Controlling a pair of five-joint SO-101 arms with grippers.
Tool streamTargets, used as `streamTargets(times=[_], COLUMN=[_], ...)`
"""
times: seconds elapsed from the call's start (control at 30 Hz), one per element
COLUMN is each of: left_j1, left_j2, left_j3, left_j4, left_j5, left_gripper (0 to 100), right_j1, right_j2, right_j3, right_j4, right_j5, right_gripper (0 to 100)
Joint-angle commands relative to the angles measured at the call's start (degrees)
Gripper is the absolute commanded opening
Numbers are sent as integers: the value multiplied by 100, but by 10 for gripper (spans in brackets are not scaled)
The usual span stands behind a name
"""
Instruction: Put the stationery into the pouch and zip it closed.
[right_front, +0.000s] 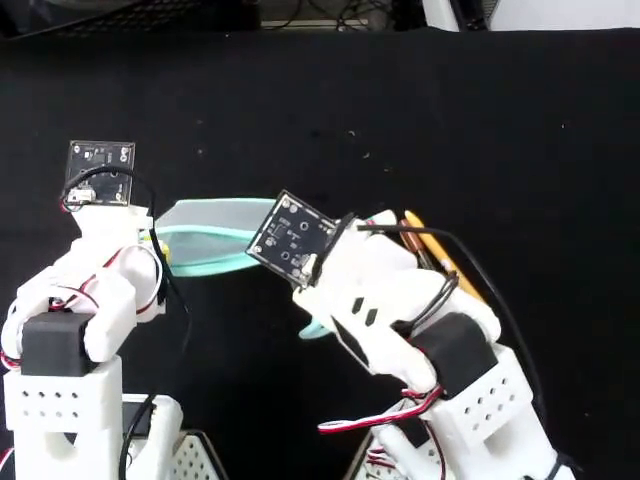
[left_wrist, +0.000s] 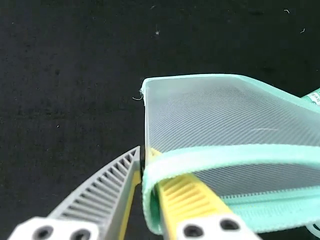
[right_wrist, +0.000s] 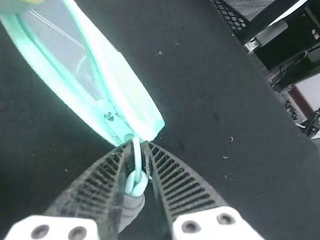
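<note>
The mint pouch (right_front: 205, 225), apparently unzipped, is held above the black surface (right_front: 450, 110) between both arms. The left end effector (left_wrist: 145, 156) pinches its rim; the right end effector (right_wrist: 137, 146) is closed on the zip pull (right_wrist: 136, 172).

Mint mesh pouch (right_front: 205, 222), orange pencil (right_front: 443, 255) nearby

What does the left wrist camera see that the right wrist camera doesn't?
Left wrist view, not the right: the left end effector pinching the open edge of the pouch. Right wrist view, not the left: the right end effector shut on the zipper pull at the pouch's end. Both: the mint mesh pouch held above the black table.
</note>
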Motion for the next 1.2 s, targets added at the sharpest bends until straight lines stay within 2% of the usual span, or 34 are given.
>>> streamTargets(times=[0.0,0.23,0.57,0.63,0.77,0.93,1.17], left_j1=[-84,-84,-84,-84,-84,-84,-84], left_j2=[0,0,0,0,0,0,0], left_j3=[4,4,4,4,4,4,4], left_j4=[-88,-79,-79,-88,-88,-88,-88], left_j5=[26,26,35,35,35,35,35], left_gripper=[33,33,33,33,33,33,33], right_j1=[9,404,387,387,325,-53,185], right_j2=[-101,-242,-760,-760,-769,-769,-760], right_j3=[-48,-31,-22,-57,-66,-497,-1042], right_j4=[53,70,237,229,229,396,651], right_j5=[0,0,-79,-448,-1152,-1196,-1213], right_gripper=[12,12,20,82,302,289,289])
